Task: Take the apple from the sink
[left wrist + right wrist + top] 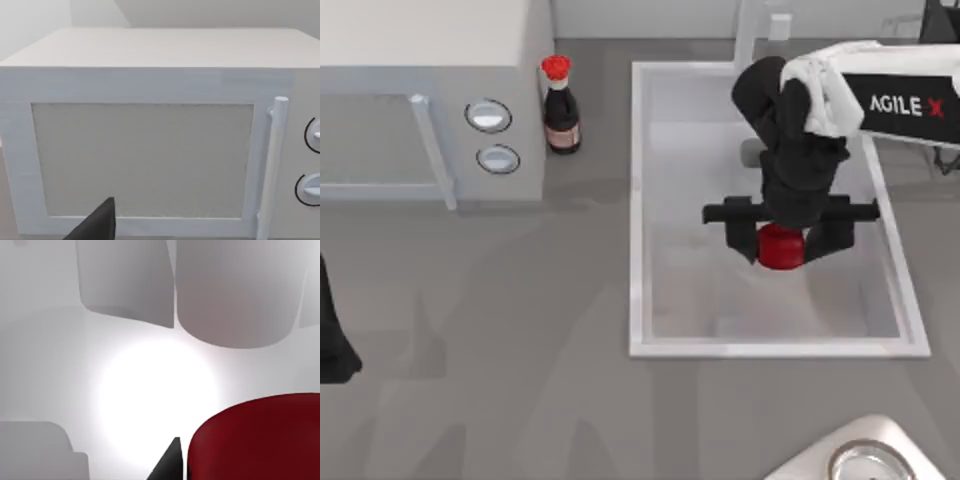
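1. The right gripper (782, 246) is seen inside the sink (638, 200), pointing down; its two dark fingers are set close on either side of the apple (780, 247), which appears to be gripped between them (contact is judged from the top view, not seen outright).
2. In the right wrist view the apple (255, 437) lies hard beside one dark fingertip (167, 462); the pale basin floor is seen beyond it.
3. The relation that matters: the apple sits directly under and between the jaws, right of the basin's middle and toward its near half; being round, it has no long axis to align with; the right arm is by far the nearer, so a straight lift is judged to be what remains.
4. Whether the apple rests on the basin floor or is already raised cannot be told.
5. Apart from the apple and gripper, the sink is seen to hold a white faucet post (748, 35) at its far rim.
6. Outside it, to the left, a dark bottle (560, 110) stands beside the microwave (430, 60).
7. The left arm (332, 340) is parked at the table's left edge, facing the microwave (150, 150); its finger state cannot be told.
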